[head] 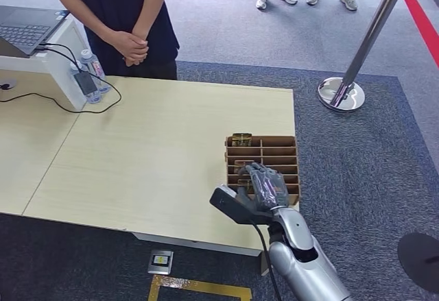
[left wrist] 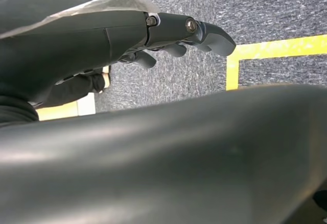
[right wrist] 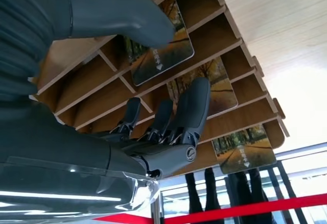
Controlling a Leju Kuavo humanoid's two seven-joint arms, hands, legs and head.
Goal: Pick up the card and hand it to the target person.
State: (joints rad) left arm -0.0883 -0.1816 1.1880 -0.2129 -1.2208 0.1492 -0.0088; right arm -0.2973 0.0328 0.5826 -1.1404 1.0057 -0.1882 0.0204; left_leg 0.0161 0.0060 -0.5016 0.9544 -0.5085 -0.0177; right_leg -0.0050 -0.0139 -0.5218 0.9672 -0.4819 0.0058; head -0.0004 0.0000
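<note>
Up close, the right hand's (right wrist: 154, 132) dark fingers (right wrist: 192, 106) reach, spread and part curled, into the slots of the brown card rack (right wrist: 88, 89), and its thick thumb (right wrist: 127, 15) lies over one autumn-scene card (right wrist: 169, 55); whether it grips the card I cannot tell. The white print on the cards is too small to read. Two more cards (right wrist: 222, 89) stand in neighbouring slots. The rack (head: 279, 153) sits near the table's (head: 155, 150) right edge, across from a person (head: 124, 13) with clasped hands. The left hand (left wrist: 181, 30) hangs over grey carpet, fingers loosely extended, holding nothing.
</note>
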